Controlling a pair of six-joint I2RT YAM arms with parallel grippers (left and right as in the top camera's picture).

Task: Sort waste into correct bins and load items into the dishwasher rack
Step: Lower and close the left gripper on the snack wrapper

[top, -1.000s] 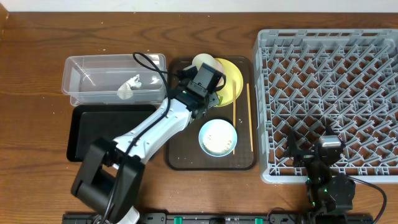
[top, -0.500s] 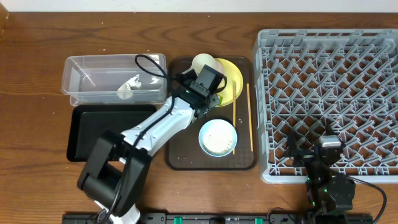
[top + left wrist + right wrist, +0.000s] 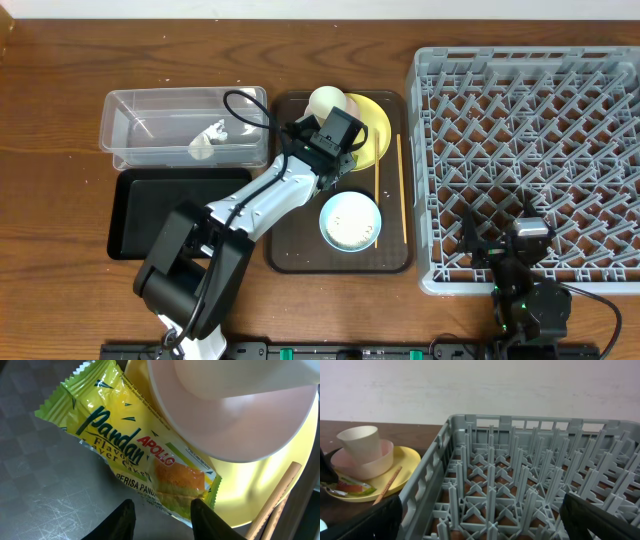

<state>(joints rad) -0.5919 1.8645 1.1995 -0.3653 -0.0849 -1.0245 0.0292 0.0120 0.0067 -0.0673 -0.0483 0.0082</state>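
From overhead, at 9 o'clock on the table (image 3: pixel 60 100) I see the clear tub (image 3: pixel 150 105) with the crumpled tissue (image 3: pixel 205 142) inside; the black tray (image 3: pixel 150 215) touches its 6 o'clock side. At the centre sits the brown serving tray (image 3: pixel 300 250); my left end effector (image 3: pixel 162 517) hovers over its 12 o'clock half, fingers spread and holding nothing. The snack wrapper (image 3: pixel 130 455) lies just ahead of the fingertips, half on the tray, half on the yellow plate (image 3: pixel 270 485). The pink bowl (image 3: pixel 235 415) sits on the plate with the white cup (image 3: pixel 327 100) in it; the blue bowl (image 3: pixel 350 220) stands at 6 o'clock of the plate. The chopsticks (image 3: pixel 402 185) lie along the tray's 3 o'clock edge. The dishwasher rack (image 3: pixel 530 150) fills the 3 o'clock side; my right end effector (image 3: pixel 480 525) sits at its 6 o'clock wall, fingers wide apart and empty.
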